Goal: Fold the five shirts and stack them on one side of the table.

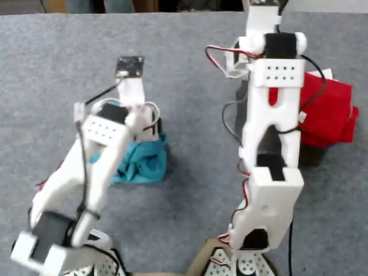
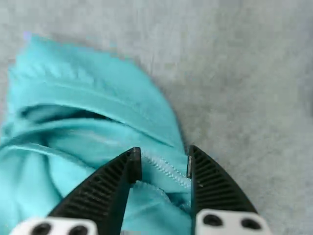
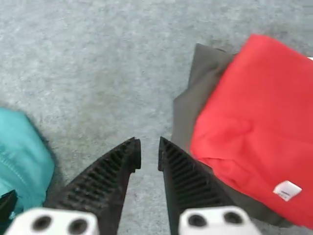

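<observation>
A crumpled teal shirt [image 1: 144,162] lies left of centre on the grey table. My left gripper [image 2: 164,156] hangs low over it, closing on a hemmed fold of the teal shirt [image 2: 98,127] that runs between its fingers. At the right stands a stack with a folded red shirt [image 1: 329,112] on top of a dark grey one [image 3: 195,98]. My right gripper [image 3: 149,147] hovers over bare table just beside that stack, with the red shirt [image 3: 254,112] close to one finger. Its fingers are nearly together and hold nothing. A corner of the teal shirt [image 3: 19,156] shows farther off.
The grey carpet-like table top [image 1: 57,69] has free room at the back left and in the middle between the arms. Red and white cables [image 1: 224,60] loop off the right arm. A brown cardboard piece [image 1: 202,257] sits at the near edge.
</observation>
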